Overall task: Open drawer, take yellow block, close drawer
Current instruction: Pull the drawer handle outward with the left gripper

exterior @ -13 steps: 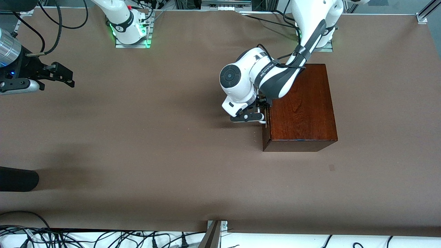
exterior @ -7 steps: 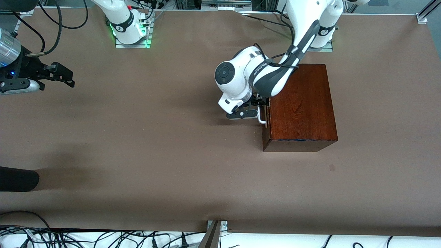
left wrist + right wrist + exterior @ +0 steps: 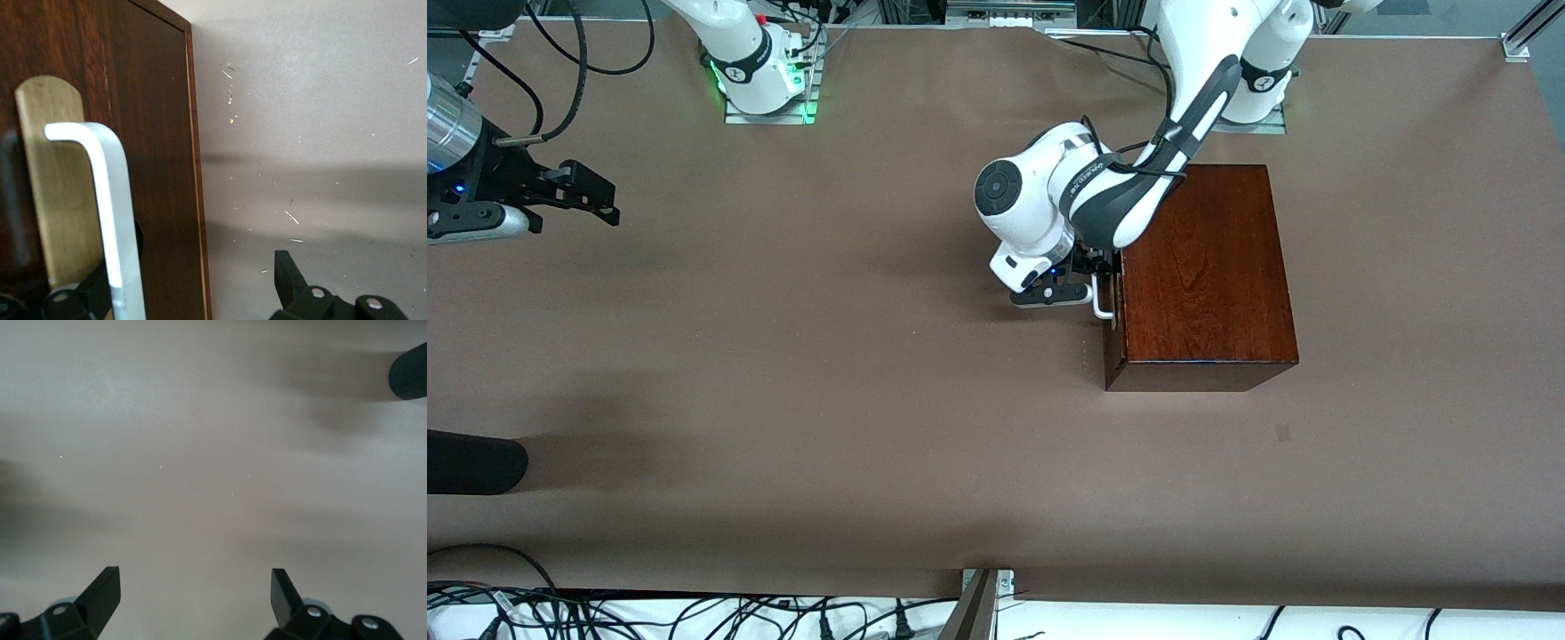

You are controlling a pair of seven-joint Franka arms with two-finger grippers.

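The mahogany box [image 3: 1209, 267] stands toward the left arm's end of the table. Its drawer [image 3: 1112, 356] is shut, the dark front [image 3: 160, 133] flush with the box. The white bar handle [image 3: 1104, 308] sticks out of that front. My left gripper [image 3: 1096, 283] is in front of the drawer at the handle. In the left wrist view the left gripper [image 3: 193, 267] is open, with the handle [image 3: 110, 200] between its jaws, close to one finger [image 3: 93, 293]. The yellow block is hidden. My right gripper [image 3: 600, 200] waits open over bare table at the right arm's end; its fingers [image 3: 107, 587] hold nothing.
A black rounded object [image 3: 471, 462] lies at the table's edge at the right arm's end, nearer the front camera; it also shows in the right wrist view [image 3: 410, 373]. Cables [image 3: 694, 613] run along the near edge. The brown table cover [image 3: 827, 356] is bare.
My left hand has shifted slightly away from the drawer front, toward the right arm's end, so the handle's end now shows. The drawer stays shut. The right arm has not moved.
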